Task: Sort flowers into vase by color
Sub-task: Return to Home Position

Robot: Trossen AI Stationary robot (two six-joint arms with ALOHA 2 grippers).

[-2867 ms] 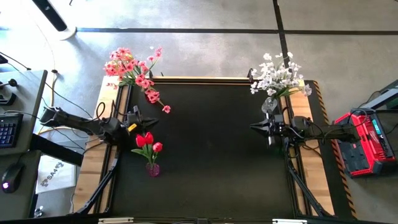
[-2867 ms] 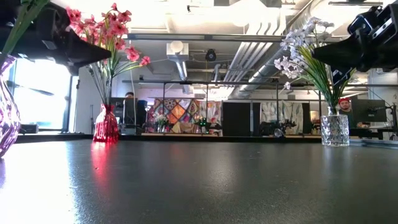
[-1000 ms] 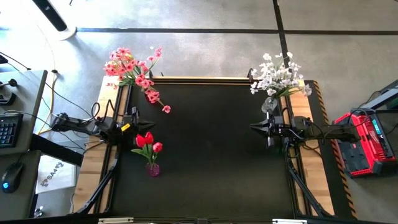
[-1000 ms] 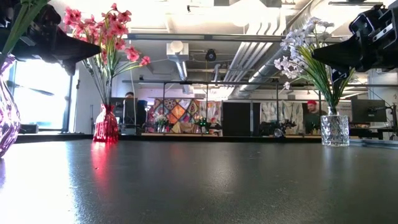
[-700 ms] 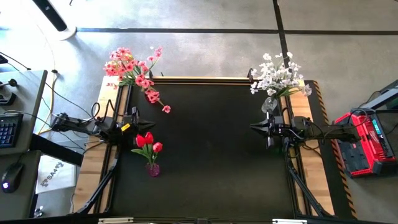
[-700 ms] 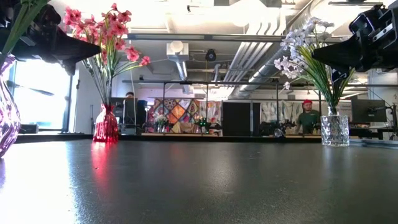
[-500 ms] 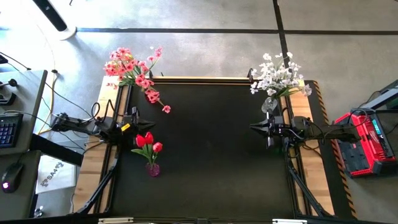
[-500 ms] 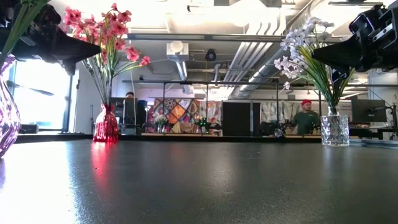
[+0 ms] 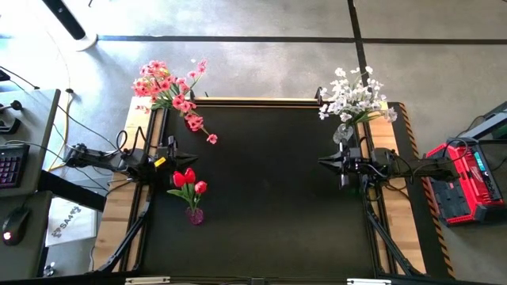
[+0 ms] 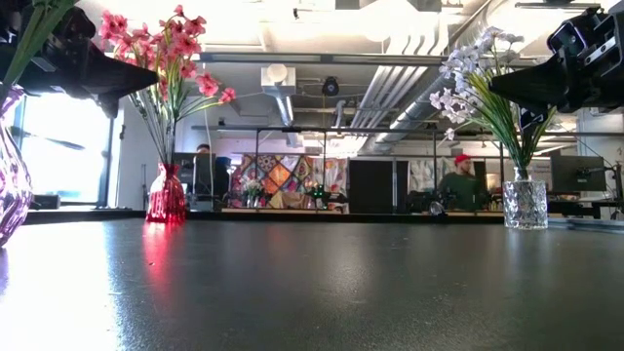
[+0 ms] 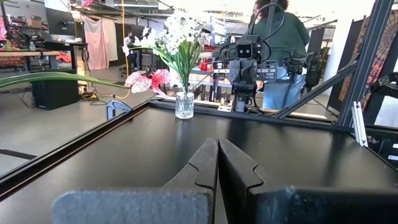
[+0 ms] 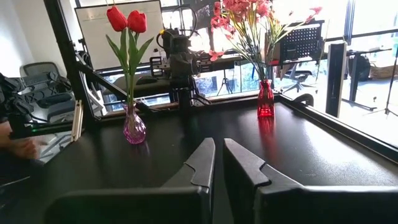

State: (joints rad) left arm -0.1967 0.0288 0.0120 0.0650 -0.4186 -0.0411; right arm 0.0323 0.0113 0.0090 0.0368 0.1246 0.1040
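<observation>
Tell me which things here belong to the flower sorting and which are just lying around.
Job: pink flowers, red vase, white flowers, clear vase, red tulips, violet vase, left gripper, right gripper at table sides.
Lying about: keyboard, mouse, red case.

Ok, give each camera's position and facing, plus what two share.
High: overhead, straight down on black table; left gripper, right gripper.
Low: table level, facing the room; arms in upper corners.
Left wrist: faces clear glass vase of white flowers; own shut fingers.
Right wrist: faces violet glass vase of red tulips; own slightly open fingers.
Shared, low and right wrist: red vase of pink blossoms.
</observation>
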